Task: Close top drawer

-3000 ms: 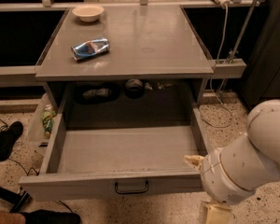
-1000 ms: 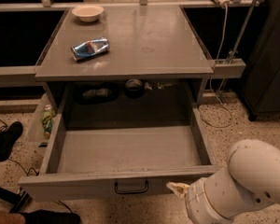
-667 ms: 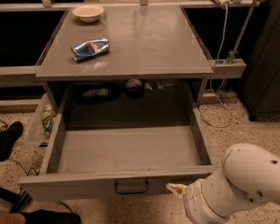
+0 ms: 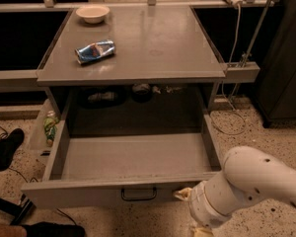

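Observation:
The top drawer (image 4: 79, 194) is a wide grey metal box pulled far out from under the tabletop, and its floor (image 4: 133, 157) is bare. Its small dark loop handle (image 4: 138, 194) sits at the middle of the flat front. My gripper (image 4: 188, 205) is at the end of the white arm (image 4: 256, 181), low at the bottom right. It is just in front of the drawer front's right end, right of the handle. I cannot tell whether it touches the front. The lower drawers are hidden.
A grey tabletop (image 4: 158, 38) carries a white bowl (image 4: 92, 13) and a crushed blue can (image 4: 94, 51). Dark objects (image 4: 101, 97) lie in the recess behind the drawer. A bottle (image 4: 50, 125) and a black shoe (image 4: 6, 147) are on the left, cables (image 4: 232, 117) on the right.
The arm has dropped and moved left, from beside the drawer's right front corner to in front of the drawer front. The drawer has moved in slightly.

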Available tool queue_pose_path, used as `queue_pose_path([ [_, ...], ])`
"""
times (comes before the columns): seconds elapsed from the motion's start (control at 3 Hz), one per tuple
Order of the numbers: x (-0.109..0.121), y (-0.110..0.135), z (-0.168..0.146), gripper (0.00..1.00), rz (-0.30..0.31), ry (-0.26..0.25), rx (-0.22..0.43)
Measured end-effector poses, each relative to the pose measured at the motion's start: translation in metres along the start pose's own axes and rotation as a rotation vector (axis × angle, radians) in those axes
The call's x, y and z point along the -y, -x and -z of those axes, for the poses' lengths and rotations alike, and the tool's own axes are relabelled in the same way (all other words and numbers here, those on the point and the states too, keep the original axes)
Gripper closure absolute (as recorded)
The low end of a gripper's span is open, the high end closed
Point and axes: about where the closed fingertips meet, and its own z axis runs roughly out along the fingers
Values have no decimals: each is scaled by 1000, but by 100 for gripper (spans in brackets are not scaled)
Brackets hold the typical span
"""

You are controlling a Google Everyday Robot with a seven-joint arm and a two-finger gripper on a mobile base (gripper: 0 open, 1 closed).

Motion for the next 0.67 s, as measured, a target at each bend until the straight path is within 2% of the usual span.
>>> queue_pose_path([
  [0.33,40,8,-12,0,28,20,-11],
  [0.67,40,8,-12,0,28,20,-11],
])
